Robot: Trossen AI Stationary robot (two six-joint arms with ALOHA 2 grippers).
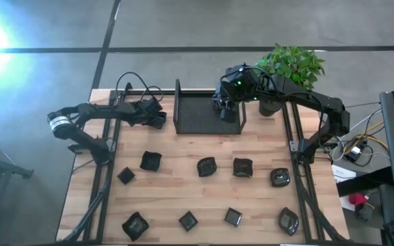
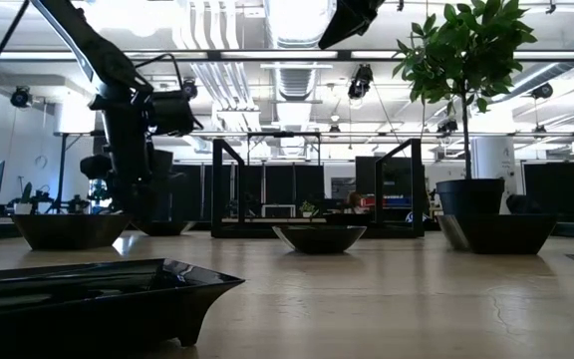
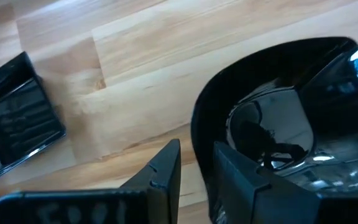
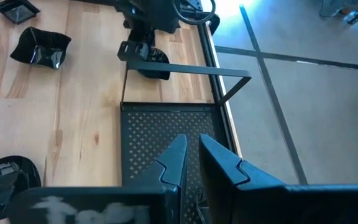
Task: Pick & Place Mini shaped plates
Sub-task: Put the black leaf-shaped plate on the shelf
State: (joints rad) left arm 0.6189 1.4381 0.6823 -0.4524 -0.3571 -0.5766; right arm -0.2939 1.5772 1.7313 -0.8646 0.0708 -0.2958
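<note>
Plates: nine mini shaped plates lie loose on the desk point(image 1: 183, 184) in the lower half of the high view, among them one near centre point(image 1: 206, 167) and one at lower left point(image 1: 135, 225). Another plate point(image 3: 291, 124), rounded and glossy, fills the right of the left wrist view.
Left pincer: the left pincer point(image 3: 194, 177), at the left edge of the mesh tray point(image 1: 207, 115) in the high view, straddles that plate's rim with narrow-set fingers, one inside the bowl and one outside. It reads as a rim grip not yet closed.
Right pincer: the right pincer point(image 4: 191, 165) hangs over the tray in the upper middle of the high view, jaws narrow, holding nothing.
Risk, slip: the glossy rim gives thin purchase, so the plate could tilt or drop from the fingers during a lift.
Risk, collision: both arms crowd the tray, and the left pincer could strike the tray's raised bar or the right arm.
Hidden: the high view does not show the straddled plate, which is lost under the left arm's dark wrist. Whether it rests on the desk cannot be told.
Cut off: the low view shows plates only as dark silhouettes, but their shapes are clear.
</note>
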